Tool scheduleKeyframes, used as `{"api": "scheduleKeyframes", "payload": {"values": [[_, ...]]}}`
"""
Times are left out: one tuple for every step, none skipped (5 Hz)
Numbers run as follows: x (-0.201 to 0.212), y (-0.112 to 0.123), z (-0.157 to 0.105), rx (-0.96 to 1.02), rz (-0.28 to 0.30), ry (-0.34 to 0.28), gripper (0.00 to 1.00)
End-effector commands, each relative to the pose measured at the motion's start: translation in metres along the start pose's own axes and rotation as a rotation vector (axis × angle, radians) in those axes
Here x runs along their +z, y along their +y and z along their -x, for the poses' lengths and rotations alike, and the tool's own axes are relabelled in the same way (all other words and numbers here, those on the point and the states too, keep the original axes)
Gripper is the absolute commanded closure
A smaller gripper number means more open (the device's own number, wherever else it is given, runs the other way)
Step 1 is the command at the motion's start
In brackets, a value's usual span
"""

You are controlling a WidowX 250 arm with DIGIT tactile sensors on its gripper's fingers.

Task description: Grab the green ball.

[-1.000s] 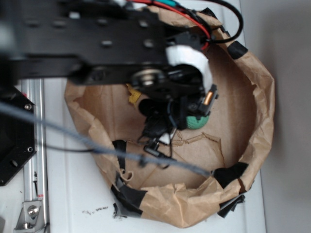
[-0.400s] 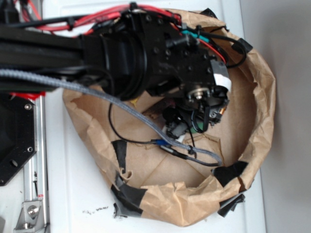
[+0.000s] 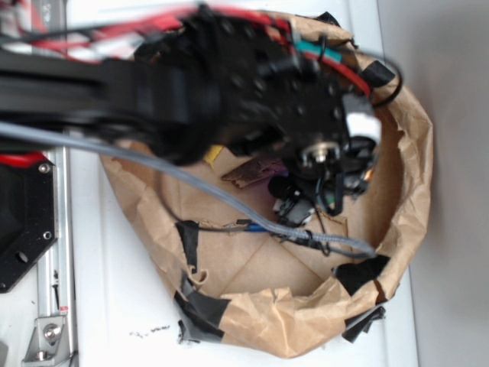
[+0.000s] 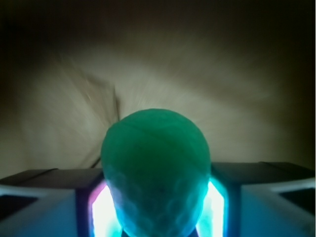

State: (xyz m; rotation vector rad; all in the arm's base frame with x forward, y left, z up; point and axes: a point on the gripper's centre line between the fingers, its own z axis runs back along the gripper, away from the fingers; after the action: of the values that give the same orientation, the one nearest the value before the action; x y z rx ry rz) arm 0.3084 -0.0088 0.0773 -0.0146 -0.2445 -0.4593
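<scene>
Ball [image 4: 155, 173]: fills the lower centre of the wrist view, sitting between my fingers [image 4: 64, 197], one at 9 o'clock of it and one at 3 o'clock. The glowing inner faces press right against its flanks with no gap showing, so I read my fingers as clamped on the ball. The dimpled skin is visible on the lower half, good for friction. The grip sits about at the ball's widest line, which is why it stays centred rather than squeezing out forward.

Exterior view: only a sliver of the ball visible; my wrist and gripper [image 3: 317, 202] cover the rest. It must lie under that mass, at roughly 3 o'clock of the bag's [image 3: 409, 191] floor.

Around it: the paper bag, rolled down into a low-walled basin, keeps loose items from rolling off the surface [image 3: 114, 306]. The bark [image 3: 252, 172] lies at 9 o'clock of the gripper, apart from it. A scrap of yellow cloth [image 3: 215, 154] peeks out at 10 o'clock, mostly under my arm. Black tape [image 3: 363, 274] holds the bag rim at 5 o'clock.

Judgement: grasp looks made. Whether the ball is off the floor, I cannot tell. Both views are blurred.
</scene>
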Motion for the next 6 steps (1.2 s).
{"api": "scheduleKeyframes", "payload": {"values": [[0.116, -0.023, -0.020, 0.088, -0.214, 0.138, 1.00], [0.156, -0.029, -0.014, 0.279, -0.103, 0.113, 1.00], [0.159, -0.040, -0.011, 0.408, -0.232, 0.048, 1.00], [0.154, -0.040, -0.010, 0.427, -0.226, 0.067, 1.00], [0.150, -0.040, -0.009, 0.430, -0.227, 0.078, 1.00], [0.147, -0.039, -0.008, 0.438, -0.217, 0.090, 1.00]]}}
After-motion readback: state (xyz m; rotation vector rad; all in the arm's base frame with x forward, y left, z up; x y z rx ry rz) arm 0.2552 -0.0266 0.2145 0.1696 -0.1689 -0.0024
